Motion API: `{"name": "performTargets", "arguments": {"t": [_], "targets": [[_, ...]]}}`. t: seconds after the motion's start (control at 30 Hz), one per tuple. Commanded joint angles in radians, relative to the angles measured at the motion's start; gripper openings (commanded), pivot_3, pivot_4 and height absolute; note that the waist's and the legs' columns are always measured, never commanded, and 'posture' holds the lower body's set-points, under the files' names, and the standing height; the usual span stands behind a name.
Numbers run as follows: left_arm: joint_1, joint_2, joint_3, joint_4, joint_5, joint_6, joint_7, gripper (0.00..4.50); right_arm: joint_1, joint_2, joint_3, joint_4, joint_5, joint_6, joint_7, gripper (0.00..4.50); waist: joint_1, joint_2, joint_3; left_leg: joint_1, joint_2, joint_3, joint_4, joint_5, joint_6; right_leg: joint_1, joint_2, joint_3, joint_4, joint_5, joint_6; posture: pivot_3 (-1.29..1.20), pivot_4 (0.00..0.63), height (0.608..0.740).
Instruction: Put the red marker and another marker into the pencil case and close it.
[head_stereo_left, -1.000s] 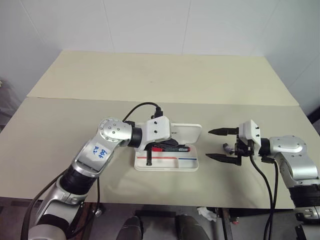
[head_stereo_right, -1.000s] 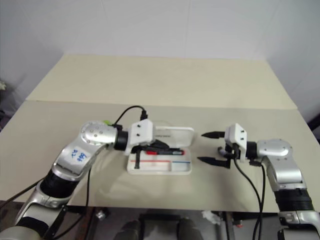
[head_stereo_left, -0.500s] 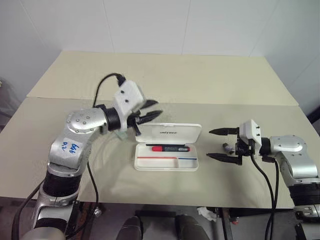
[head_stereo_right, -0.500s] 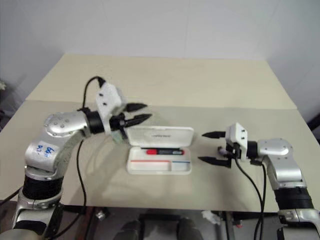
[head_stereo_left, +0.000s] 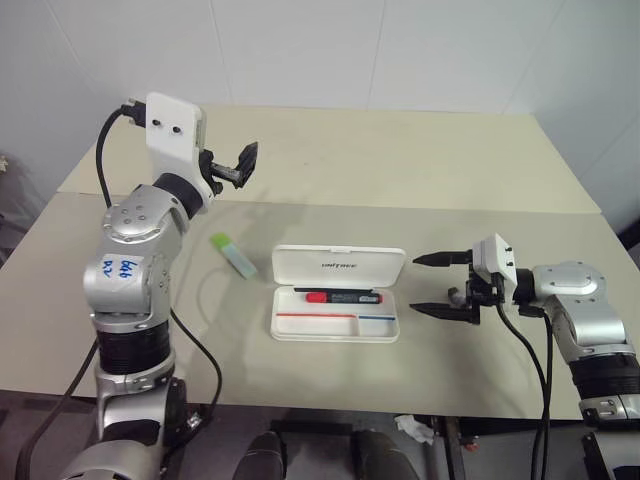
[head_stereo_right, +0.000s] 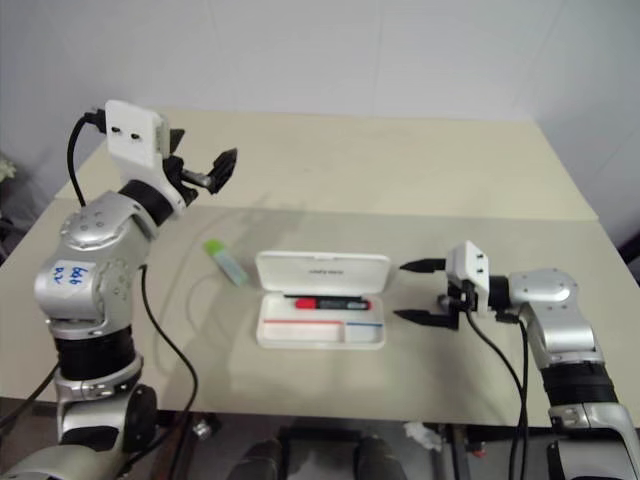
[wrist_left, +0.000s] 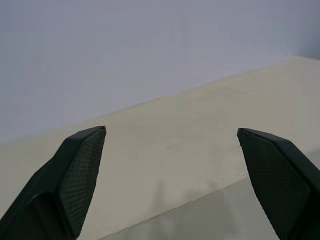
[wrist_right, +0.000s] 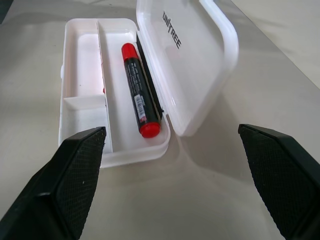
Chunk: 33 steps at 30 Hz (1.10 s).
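The pencil case (head_stereo_left: 338, 322) lies open mid-table, its lid (wrist_right: 200, 50) tipped back. Inside, in the rear compartment, rests the red marker (head_stereo_left: 335, 296), also seen up close as the red marker (wrist_right: 137, 95). Another marker, the pale green highlighter (head_stereo_left: 232, 254), lies flat on the table just left of the case. My left gripper (head_stereo_left: 242, 162) is raised high above the table's left side, open and empty, far from both markers. My right gripper (head_stereo_left: 440, 284) hovers just right of the case, open and empty, pointing at it.
The beige table (head_stereo_left: 380, 150) is made of two boards with a seam across the middle. A black cable (head_stereo_left: 205, 350) hangs from the left arm over the near left part. White walls stand behind the table.
My left gripper opened, left the red marker in the case, and swung up and to the left, away from the case. The right gripper stayed put.
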Motion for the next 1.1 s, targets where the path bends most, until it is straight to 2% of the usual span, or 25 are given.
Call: {"name": "performTargets", "arguments": {"t": [0.03,0.3,0.4,0.47,0.77,1.1], "targets": [[0.005,-0.087,0.032,0.0,0.036,-0.002,0.146,4.48,-0.011,-0.01,-0.023,0.001,0.017,-0.018,0.024,4.5,0.001,0.0,0.0,0.0,0.0,0.0,0.0,0.0,0.0,0.0,0.0,0.0,0.0,0.0,0.0,0.0,0.15,0.74],[-0.056,-0.32,0.127,0.078,0.036,0.111,0.412,4.48,0.006,-0.018,-0.033,-0.016,0.021,-0.004,0.021,4.5,0.0,0.0,0.0,0.0,0.0,0.0,0.001,0.0,0.0,0.0,0.0,0.0,0.0,0.0,0.001,0.0,0.15,0.74],[-0.114,-0.375,0.189,0.148,0.049,0.223,0.521,4.48,0.012,-0.015,-0.032,-0.026,0.021,0.001,0.013,4.5,-0.001,0.0,0.0,0.0,-0.001,0.0,0.001,0.0,0.0,0.0,0.0,0.0,0.0,0.001,0.001,0.0,0.15,0.74],[-0.146,-0.389,0.204,0.183,0.052,0.301,0.553,4.48,0.014,-0.014,-0.032,-0.028,0.021,0.001,0.008,4.5,-0.002,-0.001,0.0,0.0,-0.001,0.0,0.001,0.0,-0.001,0.0,0.0,0.0,0.0,0.001,0.001,0.0,0.15,0.74],[-0.186,-0.47,0.294,0.23,0.065,0.454,0.676,4.48,0.036,-0.017,-0.038,-0.044,0.021,0.0,-0.019,4.5,-0.001,-0.001,0.0,0.0,-0.001,0.0,0.001,0.0,-0.002,0.0,0.001,0.0,-0.001,0.001,0.001,0.0,0.15,0.74],[-0.153,-0.459,0.318,0.222,0.1,0.543,0.694,4.48,0.033,-0.018,-0.036,-0.038,0.019,-0.002,-0.034,4.5,0.0,-0.001,0.0,0.0,-0.001,0.0,0.001,0.0,-0.002,0.0,0.001,0.0,-0.001,0.001,0.002,0.0,0.15,0.74]]}}
